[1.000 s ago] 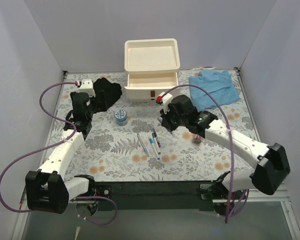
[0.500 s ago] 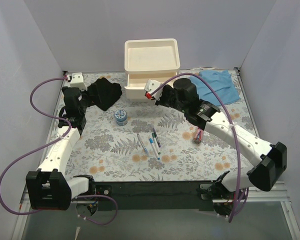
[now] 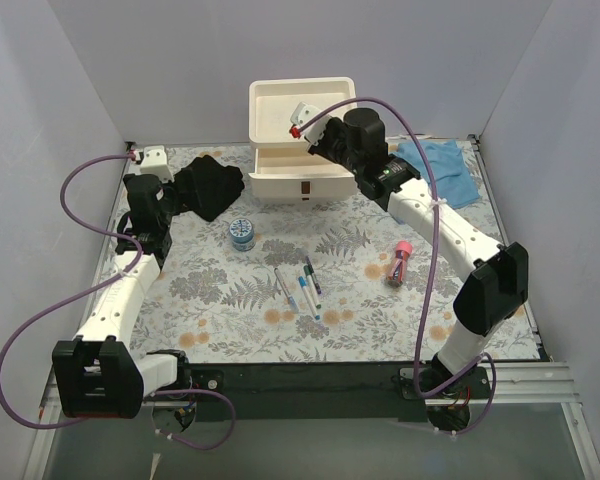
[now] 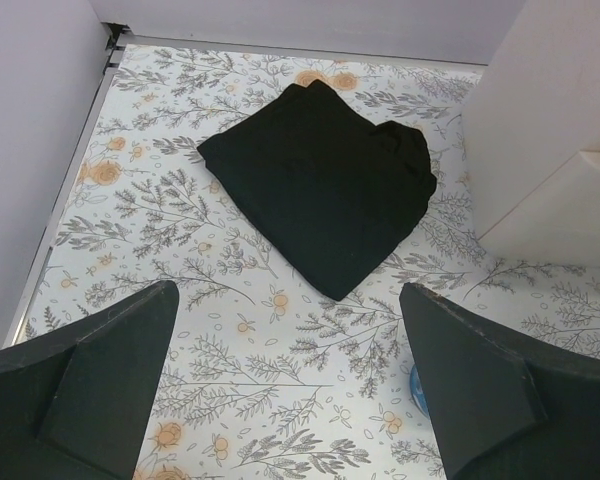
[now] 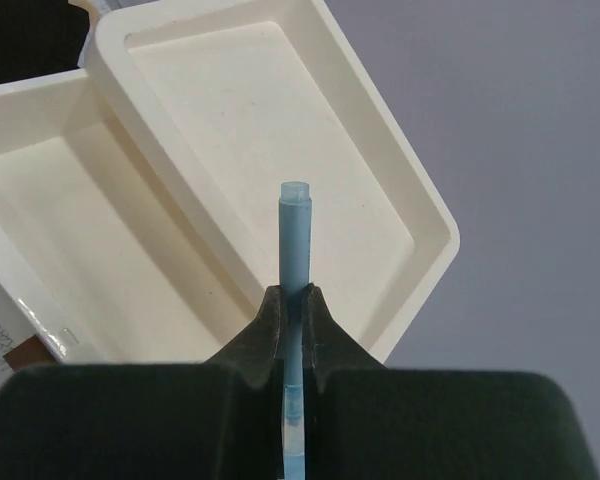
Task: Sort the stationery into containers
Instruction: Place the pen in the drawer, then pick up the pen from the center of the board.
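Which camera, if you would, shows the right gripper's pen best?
Right wrist: the blue pen sits clamped in the right gripper, close up. Top external cannot resolve it; left wrist misses it.

Right hand hides the blue pen's lower end.

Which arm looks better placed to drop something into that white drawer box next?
The right. Its gripper is shut on a blue pen and poised above the organiser, over its tray top and open drawer. The left gripper is open and empty, over by the black cloth.
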`<state>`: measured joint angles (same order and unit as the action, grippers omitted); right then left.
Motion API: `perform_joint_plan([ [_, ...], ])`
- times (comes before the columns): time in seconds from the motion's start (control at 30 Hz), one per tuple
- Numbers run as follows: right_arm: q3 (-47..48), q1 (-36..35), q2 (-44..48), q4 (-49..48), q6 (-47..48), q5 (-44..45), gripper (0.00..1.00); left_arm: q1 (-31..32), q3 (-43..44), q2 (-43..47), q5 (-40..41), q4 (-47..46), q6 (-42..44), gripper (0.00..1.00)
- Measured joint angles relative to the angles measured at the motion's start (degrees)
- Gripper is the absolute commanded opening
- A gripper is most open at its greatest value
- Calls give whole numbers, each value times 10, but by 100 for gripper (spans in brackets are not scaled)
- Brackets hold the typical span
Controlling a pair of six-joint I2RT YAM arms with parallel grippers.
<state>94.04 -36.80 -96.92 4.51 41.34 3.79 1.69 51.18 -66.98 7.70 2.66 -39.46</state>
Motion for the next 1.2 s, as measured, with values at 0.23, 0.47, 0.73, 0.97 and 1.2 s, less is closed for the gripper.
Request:
perform_joint_plan([
  [0.23, 5, 3, -9, 6, -7, -16, 1, -11, 0, 0, 0, 3, 0, 95],
  [0.47, 5, 3, -11, 14, -42, -4, 56, -12, 0, 0, 0, 3, -2, 95],
  [0.73, 6, 5, -22, 26, -79, 5, 59, -12, 0, -3, -1, 4, -4, 95],
  [0.97, -17, -3, 53, 141, -195, -117, 54, -12, 0, -2, -2, 4, -4, 95],
  [1.2, -125, -47, 95, 228, -349, -206, 54, -12, -1, 5, -2, 10, -4, 95],
])
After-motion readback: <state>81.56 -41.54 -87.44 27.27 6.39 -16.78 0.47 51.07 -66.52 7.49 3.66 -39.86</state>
